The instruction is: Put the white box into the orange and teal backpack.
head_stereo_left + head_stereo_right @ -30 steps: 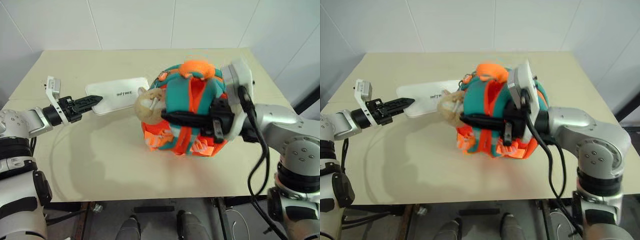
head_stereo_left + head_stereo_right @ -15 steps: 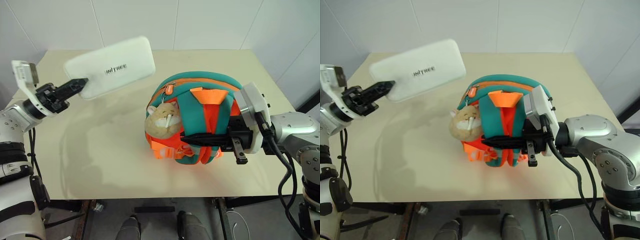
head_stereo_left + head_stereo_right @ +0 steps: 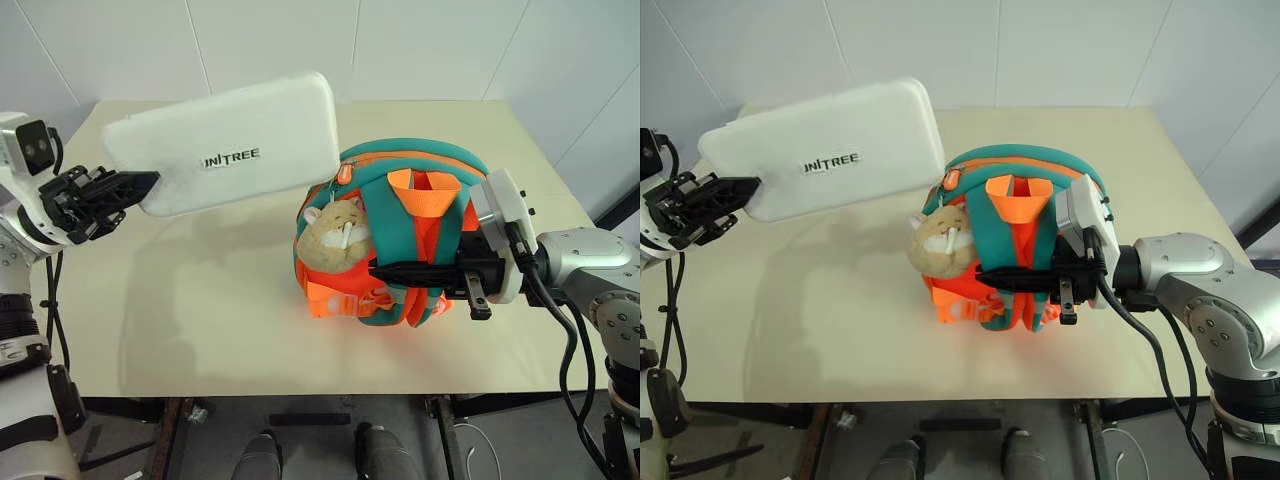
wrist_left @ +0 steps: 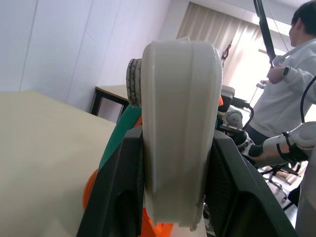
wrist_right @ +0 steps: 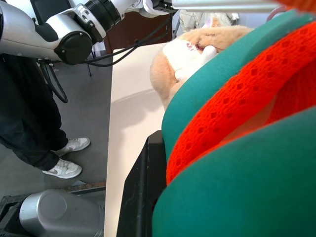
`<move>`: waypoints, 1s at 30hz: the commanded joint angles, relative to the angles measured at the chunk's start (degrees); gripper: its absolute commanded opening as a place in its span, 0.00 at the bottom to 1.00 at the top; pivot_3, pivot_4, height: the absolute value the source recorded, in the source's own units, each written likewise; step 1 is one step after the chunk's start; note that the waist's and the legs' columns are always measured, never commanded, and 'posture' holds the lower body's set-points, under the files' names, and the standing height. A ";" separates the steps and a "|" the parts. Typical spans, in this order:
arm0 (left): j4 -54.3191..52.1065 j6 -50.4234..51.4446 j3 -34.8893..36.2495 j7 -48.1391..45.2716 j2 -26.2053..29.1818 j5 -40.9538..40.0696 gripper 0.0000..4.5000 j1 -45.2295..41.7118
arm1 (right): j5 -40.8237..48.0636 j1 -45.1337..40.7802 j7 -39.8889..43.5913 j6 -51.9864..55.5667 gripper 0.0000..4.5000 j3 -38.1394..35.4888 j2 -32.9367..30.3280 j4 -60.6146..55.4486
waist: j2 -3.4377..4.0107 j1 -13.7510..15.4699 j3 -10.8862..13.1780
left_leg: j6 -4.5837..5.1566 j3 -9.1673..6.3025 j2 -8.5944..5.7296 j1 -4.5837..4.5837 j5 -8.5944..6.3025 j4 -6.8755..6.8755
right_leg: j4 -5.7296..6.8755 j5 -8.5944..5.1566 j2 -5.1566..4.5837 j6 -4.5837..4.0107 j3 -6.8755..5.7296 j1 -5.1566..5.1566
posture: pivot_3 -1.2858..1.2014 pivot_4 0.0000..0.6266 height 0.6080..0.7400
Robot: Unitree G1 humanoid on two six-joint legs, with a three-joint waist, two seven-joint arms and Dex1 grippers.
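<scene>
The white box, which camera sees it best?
The left eye view: the white box shows its whole lettered top, held up by the left gripper. The right eye view shows nearly the same. The left wrist view shows its narrow end between the fingers.

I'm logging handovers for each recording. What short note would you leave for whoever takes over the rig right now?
Left gripper: fingers shut on one short end of the white box, holding it in the air above the table, beside the backpack.
Right gripper: shut on the teal straps of the orange and teal backpack, which stands on the table with its plush charm facing the box.
Done: box picked up, backpack steadied.
Left: I cannot see whether the backpack is open; get the box inside, then release both.
</scene>
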 commanded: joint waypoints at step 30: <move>9.67 -28.82 -31.35 -4.76 4.83 16.49 0.28 -16.82 | -3.01 1.27 1.52 -3.30 0.00 0.28 -0.57 0.42 | -0.01 0.25 -0.01 | 0.02 0.01 0.00 0.00 -0.01 0.11 | 0.05 0.00 0.02 0.01 0.05 0.03 | 0.52 0.24 1.00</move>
